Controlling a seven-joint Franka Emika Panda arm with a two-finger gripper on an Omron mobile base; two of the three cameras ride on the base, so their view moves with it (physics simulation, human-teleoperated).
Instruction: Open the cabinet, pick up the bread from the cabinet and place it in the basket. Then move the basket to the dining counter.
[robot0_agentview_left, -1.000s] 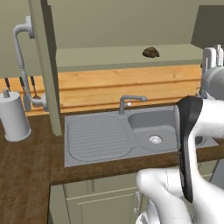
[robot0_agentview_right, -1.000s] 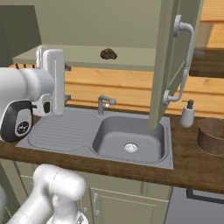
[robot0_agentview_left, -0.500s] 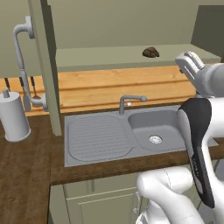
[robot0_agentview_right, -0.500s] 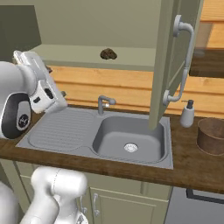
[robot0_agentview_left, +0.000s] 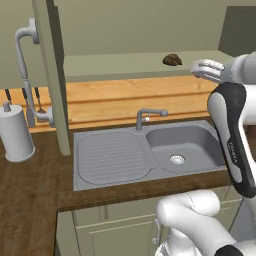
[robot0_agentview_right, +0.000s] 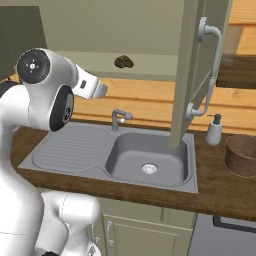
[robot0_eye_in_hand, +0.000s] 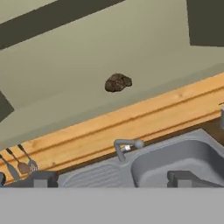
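With the cabinet (robot0_agentview_right: 197, 65) open, the bread (robot0_agentview_left: 172, 60) sits on its shelf, jaws spread and empty near it, and the basket (robot0_agentview_right: 241, 155) stands on the counter (robot0_agentview_right: 220, 172) right of the sink (robot0_agentview_right: 147, 157).

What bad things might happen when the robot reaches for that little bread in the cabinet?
The bread is small and lumpy, so the open gripper might nudge it deeper along the cabinet shelf instead of catching it. The open door hangs near the arm's path, so a swing toward the basket could bump it.
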